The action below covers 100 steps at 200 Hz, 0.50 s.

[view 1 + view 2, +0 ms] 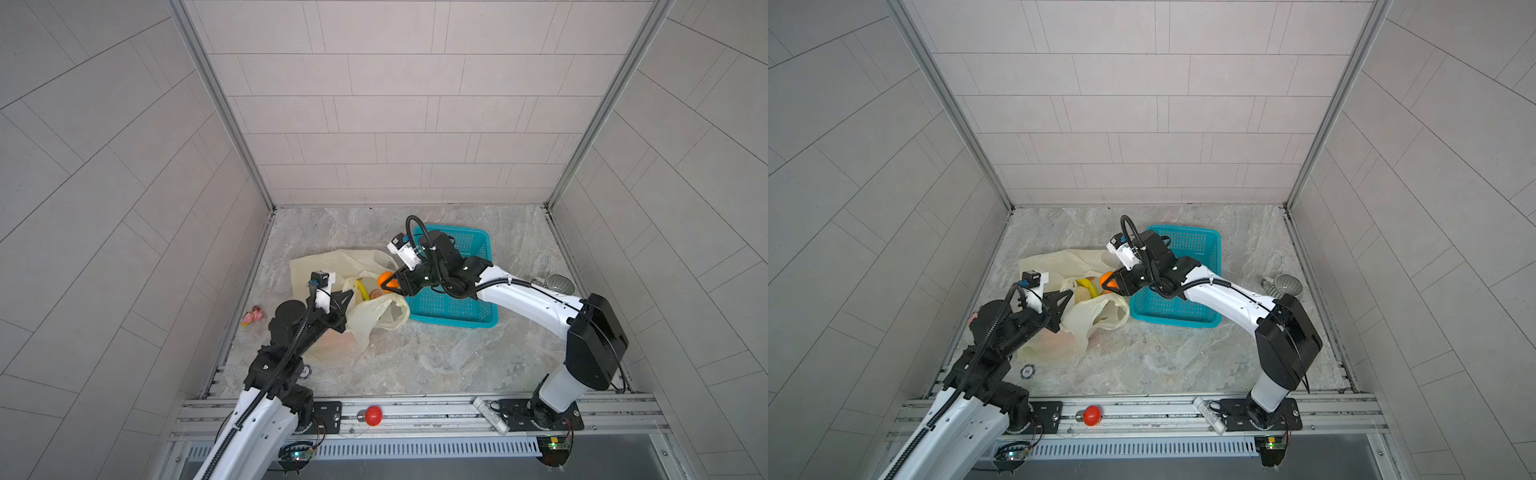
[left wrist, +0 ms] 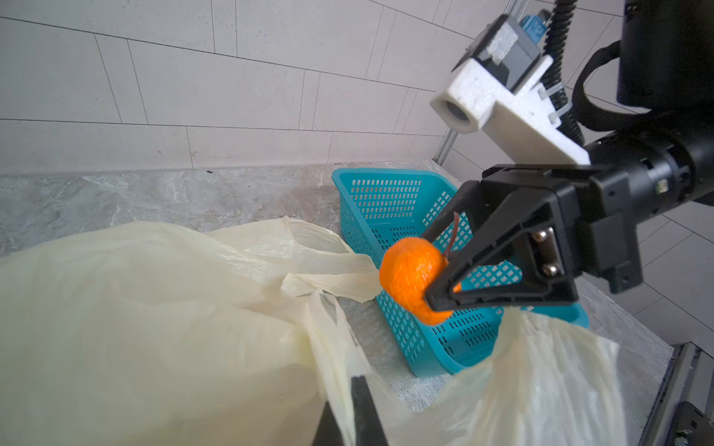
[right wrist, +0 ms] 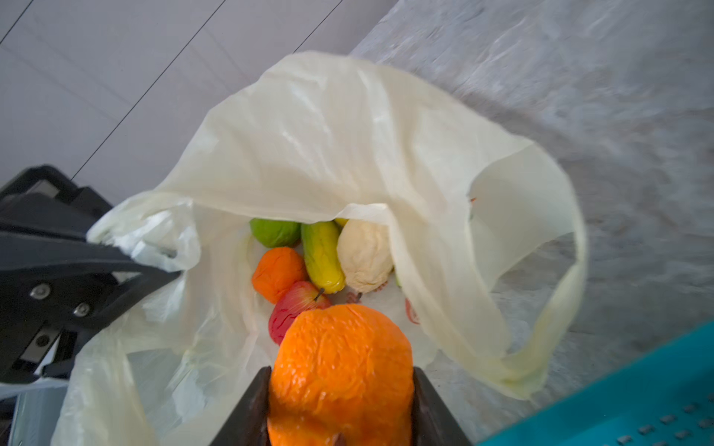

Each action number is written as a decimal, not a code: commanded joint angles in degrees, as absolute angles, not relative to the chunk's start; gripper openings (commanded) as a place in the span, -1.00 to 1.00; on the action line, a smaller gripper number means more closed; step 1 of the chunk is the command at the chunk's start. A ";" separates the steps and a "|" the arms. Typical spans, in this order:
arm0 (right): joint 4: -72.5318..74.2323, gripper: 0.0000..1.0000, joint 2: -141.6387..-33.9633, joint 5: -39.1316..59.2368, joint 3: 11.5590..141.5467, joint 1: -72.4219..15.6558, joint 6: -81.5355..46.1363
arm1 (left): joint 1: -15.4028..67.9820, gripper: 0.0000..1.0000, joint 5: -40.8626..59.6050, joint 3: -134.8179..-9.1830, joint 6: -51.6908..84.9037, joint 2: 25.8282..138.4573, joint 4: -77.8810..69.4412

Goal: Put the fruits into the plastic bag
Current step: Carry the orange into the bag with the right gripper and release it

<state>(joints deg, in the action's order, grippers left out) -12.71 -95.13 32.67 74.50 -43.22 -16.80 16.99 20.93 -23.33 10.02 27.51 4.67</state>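
Observation:
The cream plastic bag [image 1: 332, 266] [image 1: 1054, 345] lies crumpled left of centre, its mouth held up. My left gripper [image 1: 347, 297] [image 1: 1068, 296] [image 2: 345, 394] is shut on the bag's rim by one handle. My right gripper [image 1: 388, 284] [image 1: 1108, 284] [image 3: 342, 376] is shut on an orange fruit [image 1: 385, 277] [image 2: 405, 278] [image 3: 342, 347], just above the bag's mouth. Inside the bag lie a green fruit [image 3: 274, 231], a banana [image 3: 322, 255], a beige fruit [image 3: 365, 255], another orange one [image 3: 278, 274] and a red apple [image 3: 289, 312].
A teal mesh basket [image 1: 453, 309] [image 1: 1175, 307] [image 2: 382, 200] stands right of the bag, under my right arm. A small pink toy [image 1: 252, 315] lies at the left wall, a metal cup [image 1: 559, 284] at the right. A red button [image 1: 372, 415] sits on the front rail.

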 commanded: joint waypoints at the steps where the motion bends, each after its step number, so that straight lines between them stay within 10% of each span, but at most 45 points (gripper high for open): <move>1: -13.90 -0.22 -98.71 36.79 76.23 -44.59 -14.93 | 16.79 -1.00 20.90 -23.25 9.07 27.51 4.67; 100: -8.59 -0.12 -120.84 45.26 94.91 -51.67 -23.53 | 16.79 -1.00 21.32 -23.12 9.23 27.34 4.26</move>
